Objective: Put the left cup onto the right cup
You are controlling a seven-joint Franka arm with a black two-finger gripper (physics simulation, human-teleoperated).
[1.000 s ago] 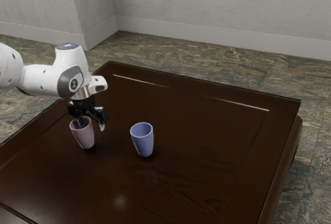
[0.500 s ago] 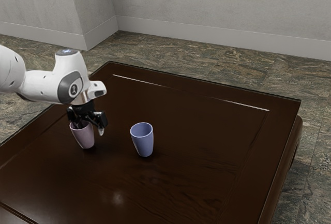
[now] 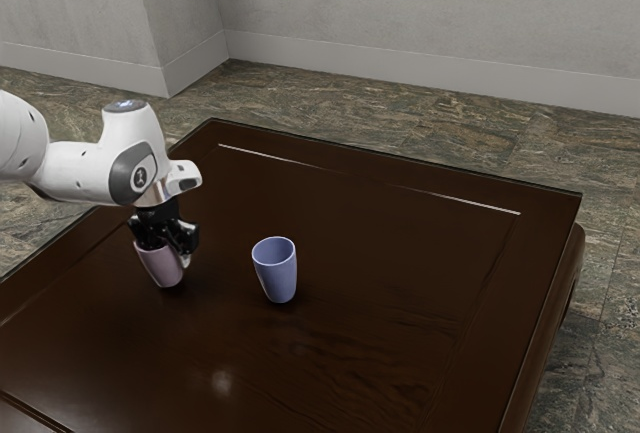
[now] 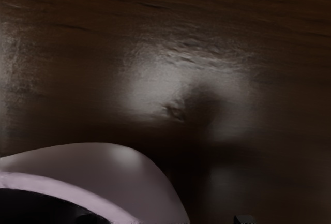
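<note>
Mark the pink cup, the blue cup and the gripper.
pink cup (image 3: 163, 269), exterior view, lower side wall.
blue cup (image 3: 276, 275), exterior view, front wall.
gripper (image 3: 166, 244), exterior view, between its fingertips at the pink cup's rim.

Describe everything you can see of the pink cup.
The pink cup is a plain, matte, pale mauve tumbler with no handle, tapering toward its base, mouth up and roughly upright. It stands near the edge of the dark wooden table on the exterior view's left, apart from the blue cup. The gripper is shut on its rim from above, hiding most of the opening. Its base looks to rest on the table.
</note>
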